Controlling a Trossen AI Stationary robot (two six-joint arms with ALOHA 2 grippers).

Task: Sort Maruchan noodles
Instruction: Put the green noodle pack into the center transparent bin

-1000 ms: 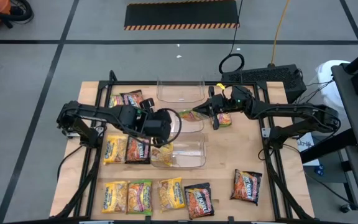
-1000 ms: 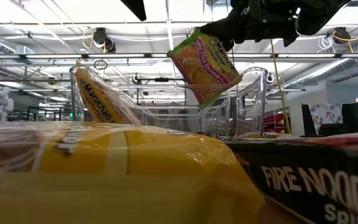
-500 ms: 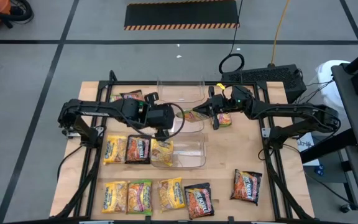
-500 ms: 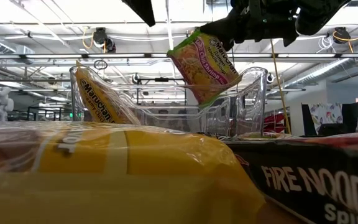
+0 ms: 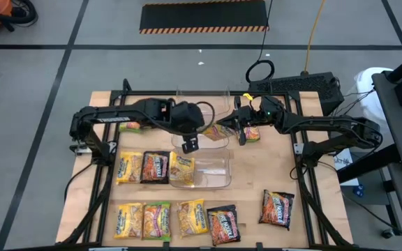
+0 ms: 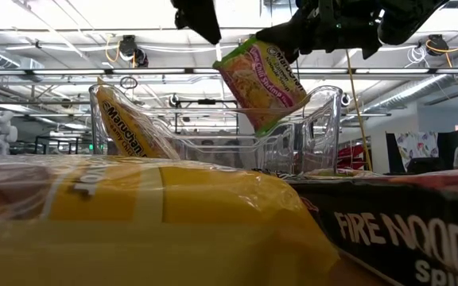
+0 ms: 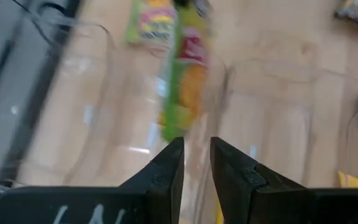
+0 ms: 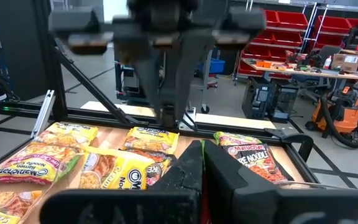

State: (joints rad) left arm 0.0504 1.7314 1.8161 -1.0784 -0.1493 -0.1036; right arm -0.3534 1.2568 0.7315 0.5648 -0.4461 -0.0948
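Packets of Maruchan noodles lie in groups on the wooden counter (image 5: 271, 167). Near-edge row: four packets (image 5: 176, 218) side by side, plus one dark packet (image 5: 277, 208) apart toward the near right corner. Mid-left: two packets (image 5: 142, 167) flat on the counter, a third yellow packet (image 5: 182, 168) beside them, in the left end of the clear bin (image 5: 211, 171) at counter centre. Another packet (image 5: 130, 126) sits near the far left corner, partly under the left arm.

Right gripper (image 5: 234, 124), over the far-centre area, jaws closed on a green-yellow packet (image 6: 262, 81); low view shows it hanging tilted above a clear bin (image 6: 308, 127). A yellow packet (image 6: 130, 127) leans inside that bin's other end.

Left gripper (image 5: 188, 144) hovers between the far bins and the centre bin, jaws a narrow gap apart, holding nothing; left wrist view shows the green-yellow packet beyond its fingers (image 7: 166, 171).
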